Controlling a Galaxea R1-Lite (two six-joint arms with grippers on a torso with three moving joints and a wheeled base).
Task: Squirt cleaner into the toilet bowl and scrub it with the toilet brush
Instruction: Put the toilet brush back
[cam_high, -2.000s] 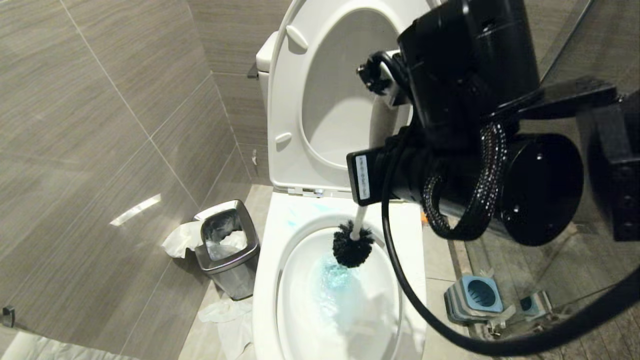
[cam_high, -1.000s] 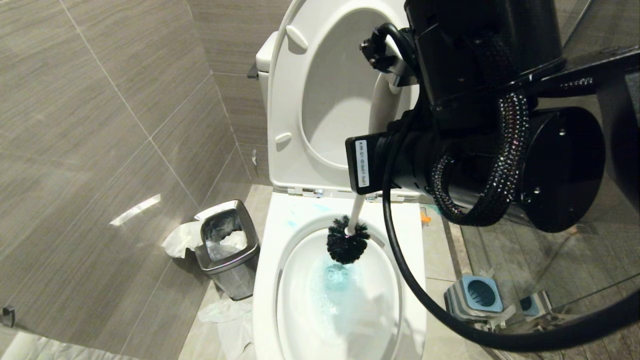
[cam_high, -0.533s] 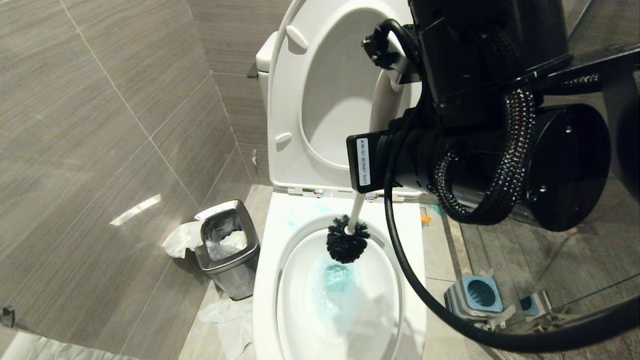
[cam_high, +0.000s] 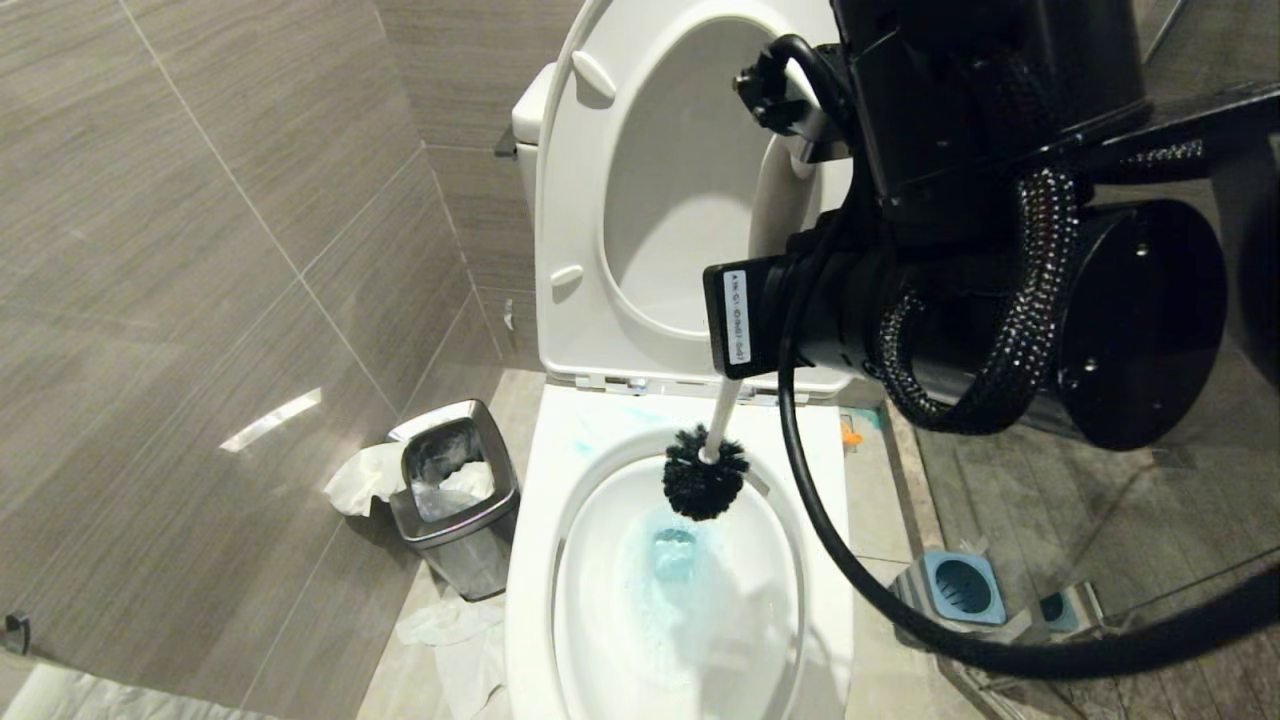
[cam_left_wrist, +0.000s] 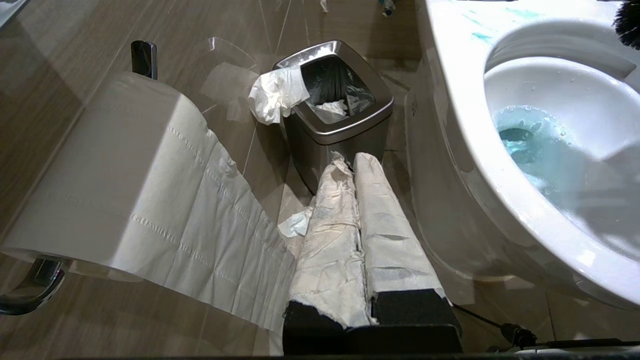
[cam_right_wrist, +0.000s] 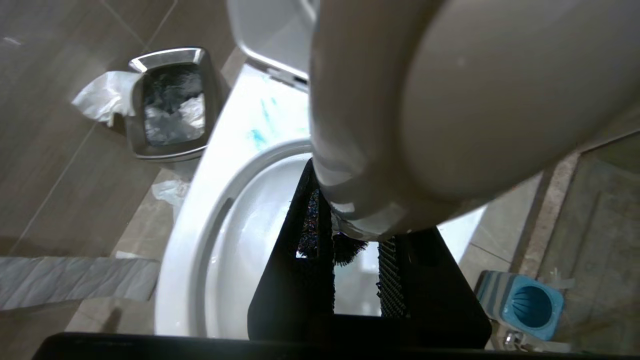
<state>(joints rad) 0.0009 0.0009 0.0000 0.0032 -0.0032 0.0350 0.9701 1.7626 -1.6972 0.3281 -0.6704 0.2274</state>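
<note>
My right gripper (cam_right_wrist: 356, 270) is clenched on the white handle of the toilet brush (cam_high: 706, 478); in the right wrist view the handle's rounded end bulks up close to the camera and runs down between my two black fingers (cam_right_wrist: 300, 250). Below my fingertips the bushy black bristle head hangs over the back part of the toilet bowl (cam_high: 560, 560), at the inner edge of the rim and just above the water; whether the bristles touch the ceramic I cannot tell. Further down from the brush head, in the bottom of the bowl, the cleaner (cam_high: 676, 552) shows as turquoise-tinted water, and a few teal smears (cam_right_wrist: 258, 135) mark the flat rim behind the bowl, to one side of my fingers. The seat and lid (cam_high: 640, 190) stand raised beyond my wrist.

My left gripper (cam_left_wrist: 357, 225) hangs low beside the outer wall of the bowl, its two paper-wrapped fingers pressed together with nothing between them. Just past their tips stands the square steel waste bin (cam_left_wrist: 334, 107) with crumpled tissue over its edge, and a toilet paper roll (cam_left_wrist: 105, 170) hangs on the wall to their side. On the floor on the far side of the toilet from the bin sits the blue-and-grey brush holder (cam_high: 950, 590), well apart from my right fingers.
</note>
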